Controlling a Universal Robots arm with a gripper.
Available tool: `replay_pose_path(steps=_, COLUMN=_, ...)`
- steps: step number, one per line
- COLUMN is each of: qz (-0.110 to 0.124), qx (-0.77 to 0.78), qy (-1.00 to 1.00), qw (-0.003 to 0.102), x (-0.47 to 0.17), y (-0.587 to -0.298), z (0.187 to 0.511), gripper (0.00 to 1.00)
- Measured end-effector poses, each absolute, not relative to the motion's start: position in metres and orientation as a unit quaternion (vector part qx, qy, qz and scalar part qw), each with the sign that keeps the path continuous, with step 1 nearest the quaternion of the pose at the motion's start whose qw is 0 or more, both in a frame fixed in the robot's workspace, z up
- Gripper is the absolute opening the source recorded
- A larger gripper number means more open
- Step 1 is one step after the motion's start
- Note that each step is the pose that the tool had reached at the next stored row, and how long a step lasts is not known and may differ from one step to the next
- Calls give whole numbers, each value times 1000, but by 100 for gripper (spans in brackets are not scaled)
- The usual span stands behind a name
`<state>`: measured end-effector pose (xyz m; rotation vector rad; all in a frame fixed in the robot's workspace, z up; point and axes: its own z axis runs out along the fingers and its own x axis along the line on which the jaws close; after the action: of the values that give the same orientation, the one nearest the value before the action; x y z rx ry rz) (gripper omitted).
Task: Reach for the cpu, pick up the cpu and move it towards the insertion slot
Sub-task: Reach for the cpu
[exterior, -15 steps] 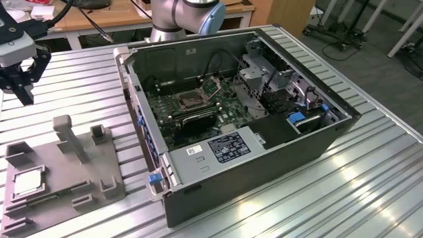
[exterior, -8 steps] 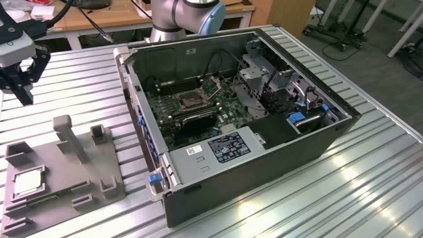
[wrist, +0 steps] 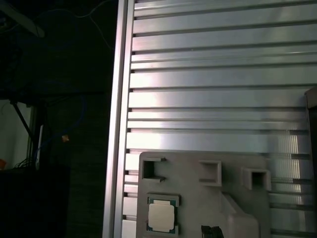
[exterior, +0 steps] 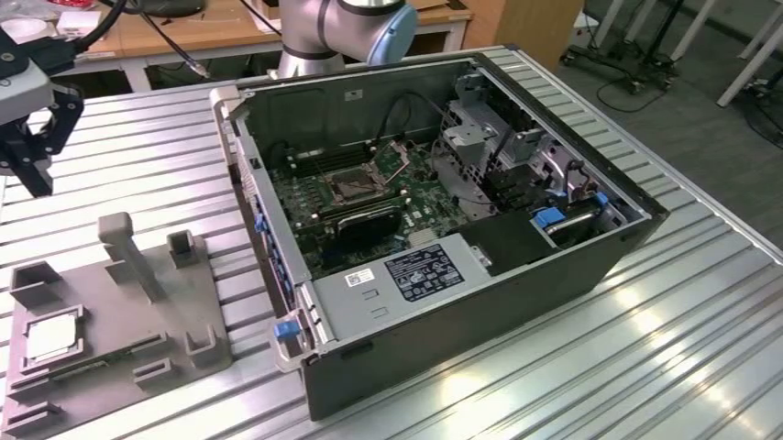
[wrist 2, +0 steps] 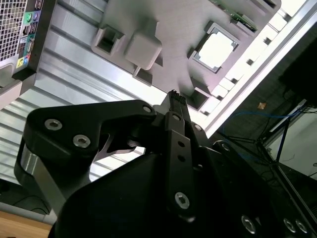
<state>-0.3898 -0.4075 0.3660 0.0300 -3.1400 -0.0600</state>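
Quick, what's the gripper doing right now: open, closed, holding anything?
Gripper: holds nothing; closed. The cpu lies in the tray.

The exterior view looked down at a slant from high up, across the ribbed metal surface [exterior: 685, 302], the open computer case [exterior: 490, 302] and the grey tray [exterior: 123, 321]. The second wrist view peered closely past the black end effector [wrist 2: 173, 99] towards that tray. The first wrist view faced the surface's edge. Tray and cpu [wrist 2: 218, 49] [wrist: 161, 217] appeared in both wrist views.
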Motion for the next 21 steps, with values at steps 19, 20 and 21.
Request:
replay_pose_path(steps=19, qz=-19, qx=10, qy=-1000, qw=0, x=-404, y=-408, z=365, gripper=10)
replay_pose_path(steps=20, qz=-19, qx=10, qy=-1000, qw=0, x=-405, y=-408, z=365, gripper=10)
replay_pose_path(steps=21, qz=-19, qx=10, qy=-1000, qw=0, x=-407, y=-408, z=365, gripper=10)
